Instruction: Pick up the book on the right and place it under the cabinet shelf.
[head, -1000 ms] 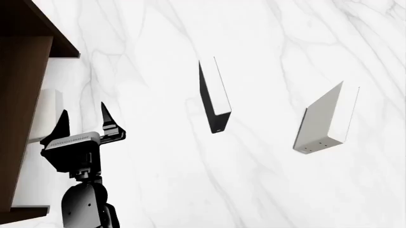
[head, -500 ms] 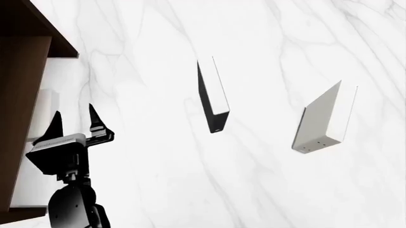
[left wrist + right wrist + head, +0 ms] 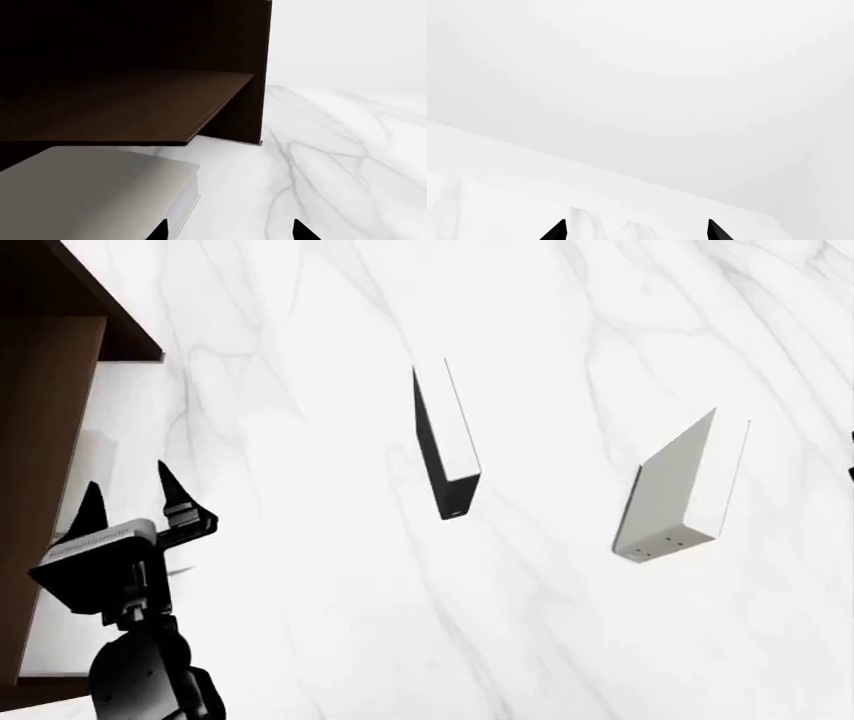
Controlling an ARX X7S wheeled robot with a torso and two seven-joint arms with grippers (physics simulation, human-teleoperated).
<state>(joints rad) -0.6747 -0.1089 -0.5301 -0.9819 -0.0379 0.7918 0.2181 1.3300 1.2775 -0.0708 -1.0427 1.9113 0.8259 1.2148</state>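
The pale off-white book [image 3: 100, 192] lies flat on the marble, its far end under the dark brown cabinet shelf [image 3: 133, 100]. In the head view only a pale sliver of the book [image 3: 99, 456] shows beside the cabinet shelf [image 3: 40, 430] at the left edge. My left gripper [image 3: 128, 480] stands open just in front of the book, holding nothing. In the left wrist view, one tip of the left gripper [image 3: 230, 232] overlaps the book's page-edge corner. The right gripper [image 3: 637, 231] is open over bare white surface, with nothing between its fingers.
A black book [image 3: 447, 445] stands on edge near the middle of the marble table [image 3: 307, 620]. A grey book [image 3: 681, 490] with small dots on its spine stands tilted to the right of it.
My left gripper has moved closer to the cabinet, toward the lower left of the head view, staying open. The book stays under the shelf. The other two books have not moved.
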